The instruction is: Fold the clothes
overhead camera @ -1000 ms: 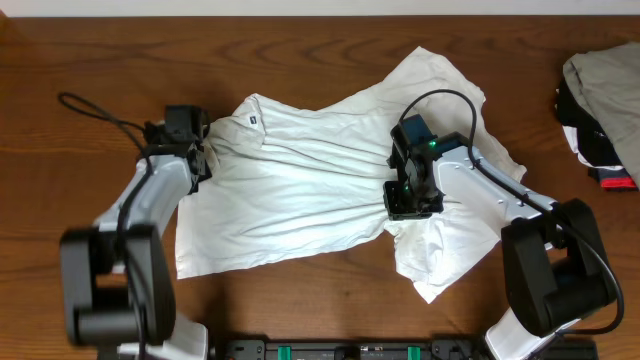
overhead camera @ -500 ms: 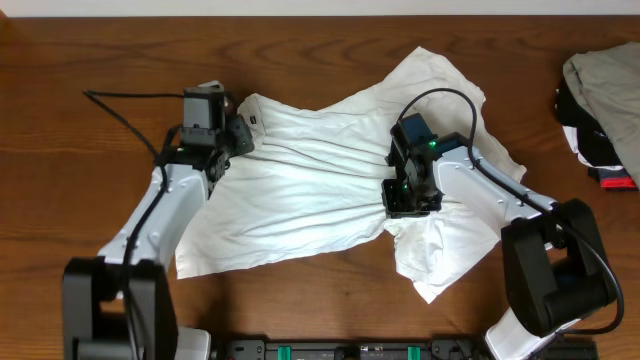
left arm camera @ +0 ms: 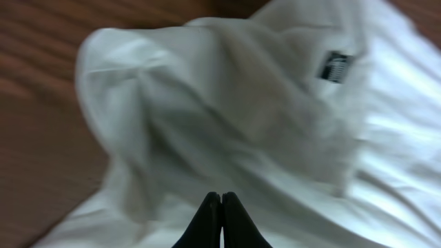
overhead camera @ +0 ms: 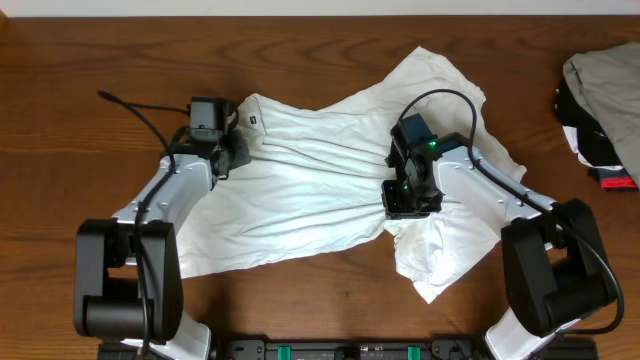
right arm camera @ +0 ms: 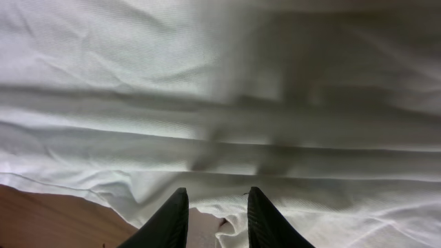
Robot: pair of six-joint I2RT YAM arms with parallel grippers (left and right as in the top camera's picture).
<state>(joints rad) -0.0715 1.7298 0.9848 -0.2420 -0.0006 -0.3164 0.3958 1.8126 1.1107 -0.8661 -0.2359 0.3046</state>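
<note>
T-shirt (overhead camera: 300, 190) — under left tool (left arm camera: 220, 198), right tool (right arm camera: 217, 196)

White T-shirt (overhead camera: 300, 190) (wrinkled), spread flat

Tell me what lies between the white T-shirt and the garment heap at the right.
The overhead view shows only bare table between the T-shirt and the heap.

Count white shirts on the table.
1. The white T-shirt lies spread out mid-frame. The garment heap at the right edge shows beige, black, red and a little white; some may be hidden.
</note>
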